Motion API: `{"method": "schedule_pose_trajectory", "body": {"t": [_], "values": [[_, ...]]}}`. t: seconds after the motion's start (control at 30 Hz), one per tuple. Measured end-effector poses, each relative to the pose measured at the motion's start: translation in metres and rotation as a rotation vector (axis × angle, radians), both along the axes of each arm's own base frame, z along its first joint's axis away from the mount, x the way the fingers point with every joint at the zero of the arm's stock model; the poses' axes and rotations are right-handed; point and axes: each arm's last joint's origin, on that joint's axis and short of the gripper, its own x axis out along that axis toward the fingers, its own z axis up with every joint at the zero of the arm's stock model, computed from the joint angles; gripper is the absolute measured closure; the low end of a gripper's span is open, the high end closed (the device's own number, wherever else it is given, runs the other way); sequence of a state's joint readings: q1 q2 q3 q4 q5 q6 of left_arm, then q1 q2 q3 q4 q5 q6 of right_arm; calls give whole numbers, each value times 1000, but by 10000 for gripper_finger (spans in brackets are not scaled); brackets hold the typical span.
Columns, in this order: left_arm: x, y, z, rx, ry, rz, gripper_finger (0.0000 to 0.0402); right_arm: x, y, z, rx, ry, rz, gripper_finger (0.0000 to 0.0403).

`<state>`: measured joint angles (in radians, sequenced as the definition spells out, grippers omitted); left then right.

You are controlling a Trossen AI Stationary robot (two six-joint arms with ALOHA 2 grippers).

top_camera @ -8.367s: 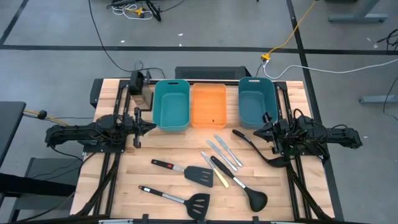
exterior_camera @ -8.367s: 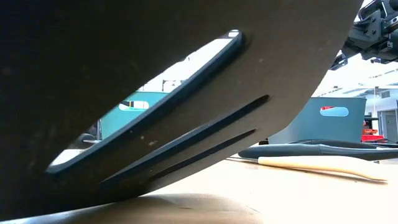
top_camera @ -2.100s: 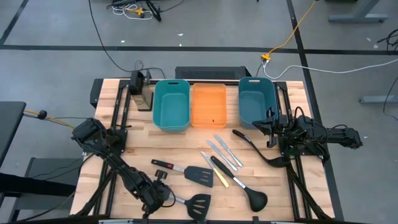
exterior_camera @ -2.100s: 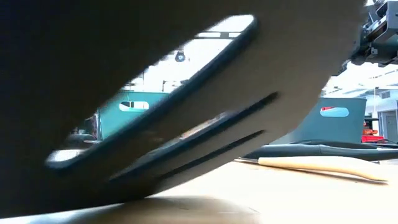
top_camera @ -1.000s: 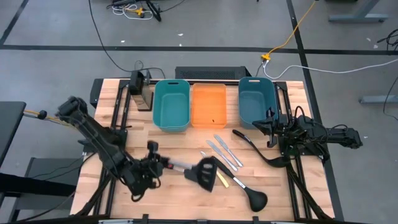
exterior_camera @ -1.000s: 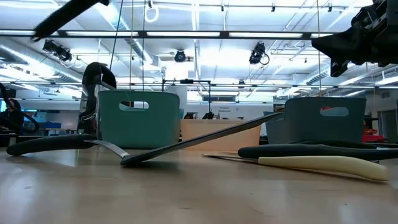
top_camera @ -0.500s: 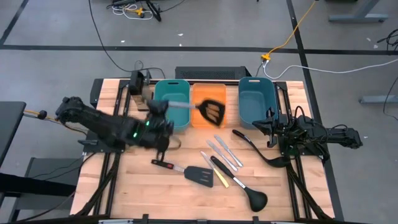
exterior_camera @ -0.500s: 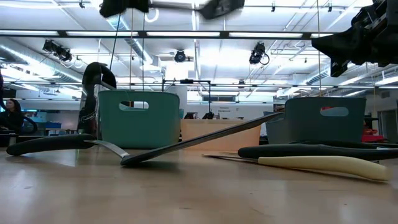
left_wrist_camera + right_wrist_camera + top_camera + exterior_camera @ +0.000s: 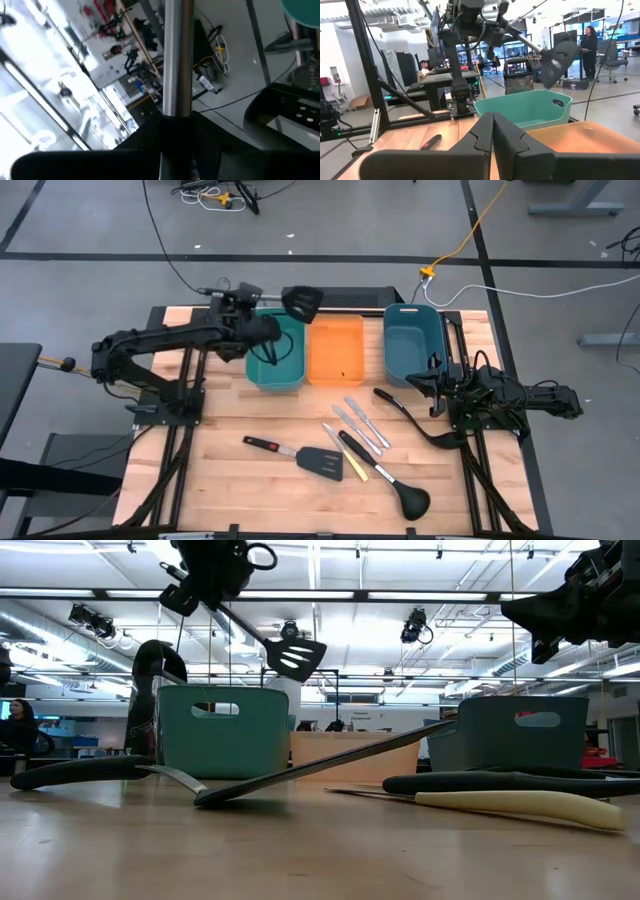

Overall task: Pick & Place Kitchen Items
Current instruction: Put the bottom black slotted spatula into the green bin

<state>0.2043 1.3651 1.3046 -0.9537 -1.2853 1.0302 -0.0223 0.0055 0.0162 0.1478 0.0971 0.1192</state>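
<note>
One spatula (image 9: 301, 301) had left the table: the left gripper (image 9: 243, 300), clamped on its handle, had swung it up over the back rim of the left teal bin (image 9: 275, 370), ready for dropping, while the right gripper (image 9: 432, 385), closed and empty, waited by the right bin (image 9: 413, 365).

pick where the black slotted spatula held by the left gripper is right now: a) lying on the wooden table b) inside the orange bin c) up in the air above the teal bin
c, the left gripper holds the black slotted spatula raised over the teal bin.
</note>
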Motion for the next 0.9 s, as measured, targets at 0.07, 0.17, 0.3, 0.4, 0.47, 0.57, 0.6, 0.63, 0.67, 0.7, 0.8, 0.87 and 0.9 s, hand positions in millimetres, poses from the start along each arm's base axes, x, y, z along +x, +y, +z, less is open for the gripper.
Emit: {"method": "schedule_pose_trajectory", "body": {"t": [0.07, 0.17, 0.3, 0.4, 0.47, 0.57, 0.6, 0.63, 0.67, 0.7, 0.8, 0.87, 0.9], "values": [[0, 0, 0, -10, 47, -16, 321, 0, 0, 0, 0, 2, 0, 387], [-2, 1, -2, -47, 121, -41, 321, 0, 0, -1, 2, 11, 0, 387], [-11, 4, -3, -106, 202, -56, 321, 0, 0, -2, 4, 24, 0, 387], [-12, 7, -5, -150, 225, -68, 321, 0, 0, -2, 4, 24, 0, 387], [-12, 8, -6, -178, 225, -88, 321, 0, 0, -2, 4, 24, 0, 387], [-12, 7, -16, -217, 294, -120, 321, 0, 0, -2, 4, 24, 0, 387], [-13, 7, -20, -225, 315, -125, 321, 0, 0, -3, 5, 25, 0, 387], [-13, 7, -23, -231, 334, -128, 321, 0, 0, -3, 9, 26, 1, 387], [-14, 7, -27, -239, 347, -131, 321, 0, 0, -3, 15, 28, 2, 387], [-14, 7, -30, -250, 361, -138, 321, 0, 0, -3, 19, 29, 2, 387], [-14, 7, -42, -283, 419, -169, 321, 0, 0, -3, 21, 29, 3, 387], [-14, 8, -48, -308, 437, -193, 321, 0, 0, -3, 22, 29, 2, 387], [-14, 8, -52, -319, 444, -206, 321, 0, 0, -3, 22, 29, 2, 387]]}}
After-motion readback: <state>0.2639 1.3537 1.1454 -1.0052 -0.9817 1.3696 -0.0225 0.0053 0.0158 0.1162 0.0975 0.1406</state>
